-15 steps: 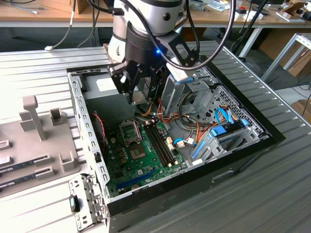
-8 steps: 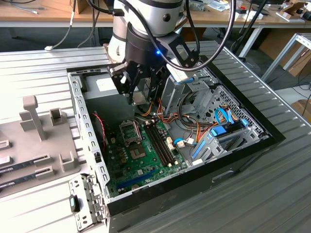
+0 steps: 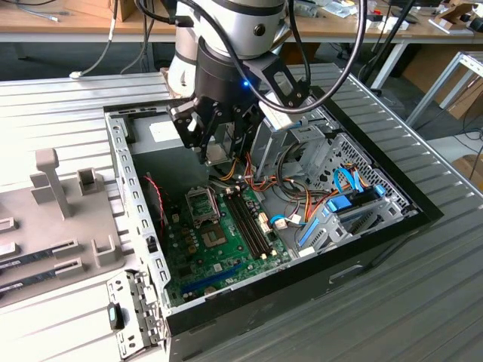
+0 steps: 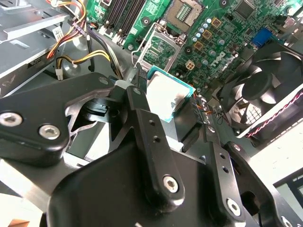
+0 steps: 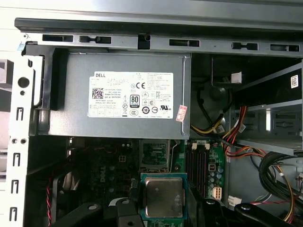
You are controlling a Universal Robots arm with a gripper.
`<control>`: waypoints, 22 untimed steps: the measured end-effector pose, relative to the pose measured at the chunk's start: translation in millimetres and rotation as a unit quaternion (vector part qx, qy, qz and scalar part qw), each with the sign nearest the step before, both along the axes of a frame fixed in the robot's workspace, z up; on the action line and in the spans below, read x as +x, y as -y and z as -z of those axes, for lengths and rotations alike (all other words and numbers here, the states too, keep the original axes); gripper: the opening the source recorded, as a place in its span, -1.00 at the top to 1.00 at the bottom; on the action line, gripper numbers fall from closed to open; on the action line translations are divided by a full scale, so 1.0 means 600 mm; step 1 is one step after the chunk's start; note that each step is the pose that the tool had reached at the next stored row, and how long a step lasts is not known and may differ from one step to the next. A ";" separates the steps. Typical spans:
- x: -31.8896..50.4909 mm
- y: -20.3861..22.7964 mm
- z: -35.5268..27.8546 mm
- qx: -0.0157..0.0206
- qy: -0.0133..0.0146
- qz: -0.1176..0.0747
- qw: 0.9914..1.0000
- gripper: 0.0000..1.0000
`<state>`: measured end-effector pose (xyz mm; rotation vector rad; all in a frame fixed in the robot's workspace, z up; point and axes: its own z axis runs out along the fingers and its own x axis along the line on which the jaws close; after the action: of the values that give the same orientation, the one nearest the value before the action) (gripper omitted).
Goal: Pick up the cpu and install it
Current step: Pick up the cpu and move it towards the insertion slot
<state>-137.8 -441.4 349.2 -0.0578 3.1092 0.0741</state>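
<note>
The cpu [image 4: 166, 92] is picked up but not installed: the second wrist view shows it clamped between the fingers of the gripper [image 4: 162, 100], the empty socket [image 4: 185, 12] beyond them. The first wrist view adds the power supply [image 5: 123, 94] ahead; the exterior view places the gripper above the motherboard [image 3: 226, 260].

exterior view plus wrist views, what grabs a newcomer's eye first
The black gripper hangs inside the open computer case, clamped on the silver, green-rimmed cpu. Beyond it, the second wrist view shows the motherboard's empty socket; a grey power supply with a white label looms in the first wrist view.
</note>
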 end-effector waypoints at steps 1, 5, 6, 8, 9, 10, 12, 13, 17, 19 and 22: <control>0.000 0.0003 0.000 0.000 0.000 0.000 1.000 0.05; 0.000 0.0016 0.001 0.000 0.000 0.000 1.000 0.05; 0.000 0.0019 0.001 0.000 0.000 0.000 1.000 0.05; 0.000 0.0028 0.002 0.000 0.000 0.000 1.000 0.05; 0.000 0.0036 0.002 0.000 0.000 0.000 1.000 0.05; 0.000 0.0042 0.003 0.000 0.000 0.000 1.000 0.05; 0.000 0.0058 0.004 0.000 0.000 0.000 1.000 0.05; 0.000 0.0064 0.004 0.000 0.000 0.000 1.000 0.05; 0.000 0.0087 0.005 0.000 0.000 0.000 1.000 0.05; 0.000 0.0096 0.006 0.000 0.000 0.000 1.000 0.05; 0.000 0.0110 0.006 0.000 0.000 0.000 1.000 0.05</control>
<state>-137.8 -448.0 345.6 -0.0579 3.1092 0.0741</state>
